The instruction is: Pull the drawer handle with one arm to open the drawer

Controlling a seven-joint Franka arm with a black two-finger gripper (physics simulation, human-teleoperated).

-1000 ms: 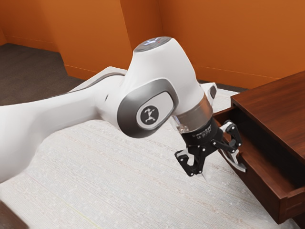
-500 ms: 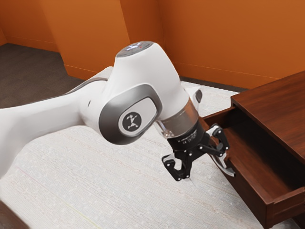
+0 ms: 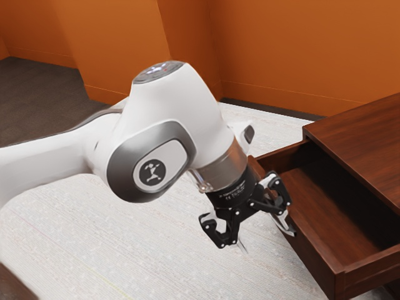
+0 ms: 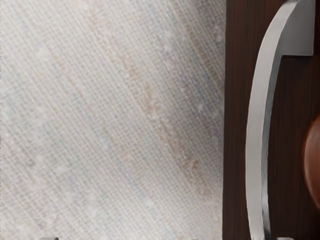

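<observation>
On the pale worktop (image 3: 94, 250), the dark wooden drawer (image 3: 325, 219) stands open — the arm slants down, its end effector (image 3: 250, 222) spread, the silver handle (image 4: 257, 125) between its fingers.

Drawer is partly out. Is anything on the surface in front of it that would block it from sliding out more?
Nothing visible does. No object lies on the woven surface ahead of the drawer front, and the gripper is right at the handle with nothing between them.
</observation>
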